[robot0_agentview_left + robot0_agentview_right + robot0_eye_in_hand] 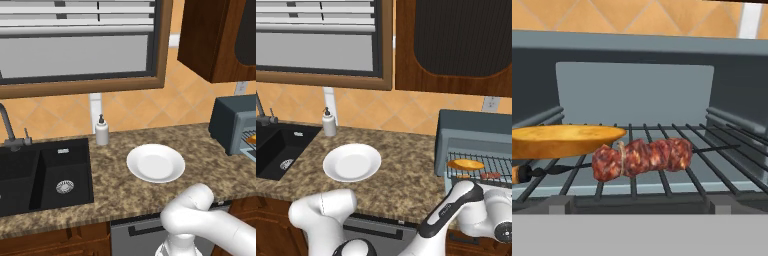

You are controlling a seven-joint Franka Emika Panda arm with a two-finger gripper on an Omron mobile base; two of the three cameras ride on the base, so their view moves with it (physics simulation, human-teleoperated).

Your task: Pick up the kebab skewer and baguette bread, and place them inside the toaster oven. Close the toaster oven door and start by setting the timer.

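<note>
1. Both foods lie on the wire rack inside the toaster oven: the baguette bread sits at the left of the hand view, and the kebab skewer lies just in front of it, its meat chunks mid-rack and its thin stick running off to either side.

2. The white plate on the granite counter stands bare, well apart from the oven, with a soap dispenser and black sink further left.

3. By this evidence the loading looks complete, and the step in hand is judged to be pushing the rack back into the toaster oven, whose door hangs below the opening and cannot be clearly made out in these views.

4. To close the door afterwards, the hand should back straight out of the cavity without brushing the skewer's handle end near the rack's front edge, then drop below the door's edge and push it up in an arc until it seats; a rushed lift could jolt the rack.

5. The timer dial comes only after the door is shut.

6. The gripper faces squarely into the oven; its jaws are spread to their widest and hold nothing, touching no food but up against the rack's front edge.
</note>
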